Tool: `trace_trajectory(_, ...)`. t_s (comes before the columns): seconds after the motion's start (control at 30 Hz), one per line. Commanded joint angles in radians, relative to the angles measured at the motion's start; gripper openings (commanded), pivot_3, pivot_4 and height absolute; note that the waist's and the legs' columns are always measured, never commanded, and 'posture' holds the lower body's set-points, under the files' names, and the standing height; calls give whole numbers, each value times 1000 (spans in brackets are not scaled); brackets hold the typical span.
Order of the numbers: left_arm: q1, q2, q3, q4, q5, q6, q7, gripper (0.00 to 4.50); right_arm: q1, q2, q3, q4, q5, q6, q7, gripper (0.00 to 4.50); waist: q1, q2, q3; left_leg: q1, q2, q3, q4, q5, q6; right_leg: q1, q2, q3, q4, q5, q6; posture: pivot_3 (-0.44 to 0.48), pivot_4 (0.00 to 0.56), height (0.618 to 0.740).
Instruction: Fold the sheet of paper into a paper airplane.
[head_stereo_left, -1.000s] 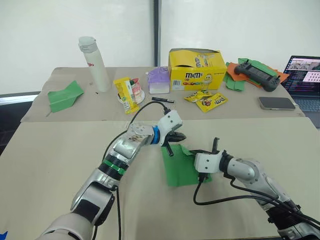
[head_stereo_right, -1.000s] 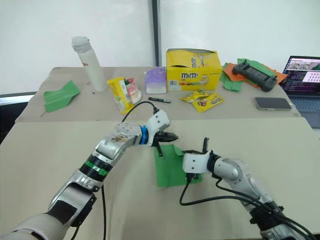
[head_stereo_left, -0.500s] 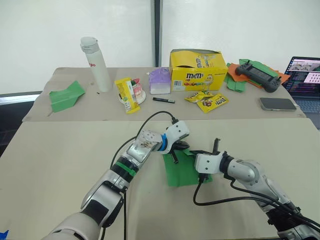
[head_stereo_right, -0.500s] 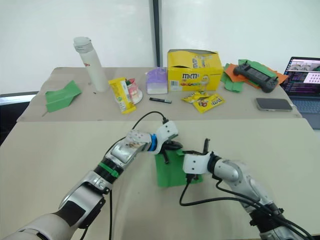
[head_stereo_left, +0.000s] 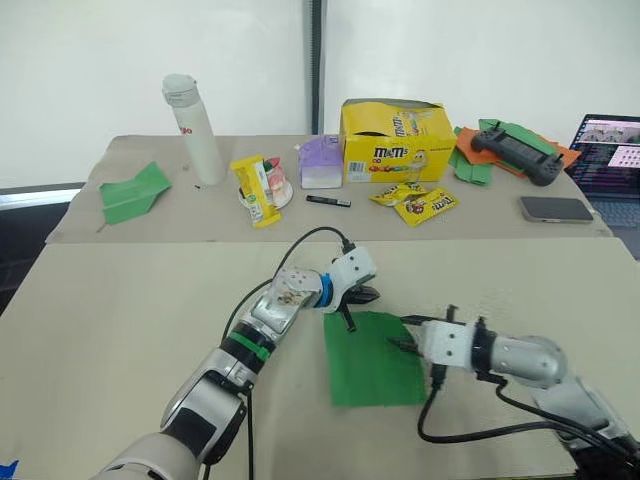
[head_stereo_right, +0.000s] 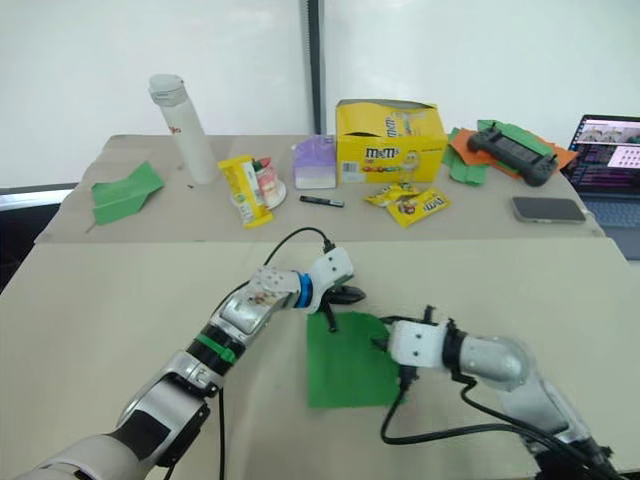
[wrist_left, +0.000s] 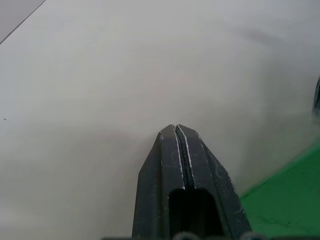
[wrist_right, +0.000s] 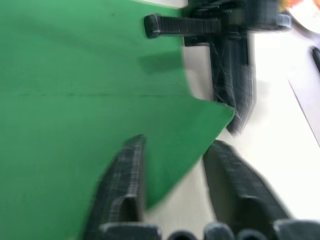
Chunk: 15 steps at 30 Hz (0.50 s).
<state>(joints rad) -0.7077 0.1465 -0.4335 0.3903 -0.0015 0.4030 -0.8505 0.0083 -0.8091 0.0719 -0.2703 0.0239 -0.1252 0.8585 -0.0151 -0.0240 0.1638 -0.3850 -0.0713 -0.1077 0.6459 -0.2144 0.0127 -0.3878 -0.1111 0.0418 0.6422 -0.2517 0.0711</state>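
Note:
The sheet of paper (head_stereo_left: 372, 362), bright green, lies spread flat on the near table, with a faint crease line across it in the right wrist view (wrist_right: 75, 100). My left gripper (head_stereo_left: 346, 322) is shut, its tips down by the middle of the sheet's far edge; in its own view (wrist_left: 175, 127) the tips rest on bare table with green paper (wrist_left: 285, 200) just beside them. My right gripper (head_stereo_left: 400, 332) is open at the sheet's far right corner. In its own view (wrist_right: 176, 144) one finger lies over the paper and the other over the table.
On the back table stand a white bottle (head_stereo_left: 193, 128) and a yellow candy box (head_stereo_left: 395, 140). Beside them lie snack packets (head_stereo_left: 413, 201), a marker (head_stereo_left: 328, 201) and a green paper plane (head_stereo_left: 132, 190). A phone (head_stereo_left: 554, 207), a controller (head_stereo_left: 515, 145) and a laptop (head_stereo_left: 610, 150) sit at the right.
The raised flap on the sheet's right side has dropped and the sheet now lies flat. My right gripper let go and drew back to the right. The left gripper moved down.

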Motion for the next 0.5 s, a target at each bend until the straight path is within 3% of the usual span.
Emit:
trace_trajectory(0.03,38,13,-26,17,20,15,-23,0,-21,-26,-68,-21,49,-10,20,3364,0,0,0,0,0,0,0,0,0,0,0,0,0,0,0,0,150,740)
trace_trajectory(0.1,41,5,-4,12,6,21,-13,0,-31,-12,-48,-21,35,-16,14,4108,0,0,0,1,0,0,-1,0,0,0,1,0,0,0,0,0,150,740)
trace_trajectory(0.17,39,-1,20,4,-8,24,-7,0,-31,11,-35,-33,43,-1,6,4478,2,0,0,0,0,0,-1,0,0,0,1,-1,0,0,0,0,150,740)
trace_trajectory(0.3,37,-5,74,-30,-47,40,-7,0,-6,76,-108,-89,235,210,-14,4478,3,0,0,-1,0,-1,-1,0,0,-1,0,0,0,0,0,0,150,740)
trace_trajectory(0.5,38,13,129,-118,-117,53,-38,0,56,65,-189,-128,506,673,-42,4478,7,0,0,-2,0,-2,0,0,0,-1,-1,0,0,0,0,0,150,740)
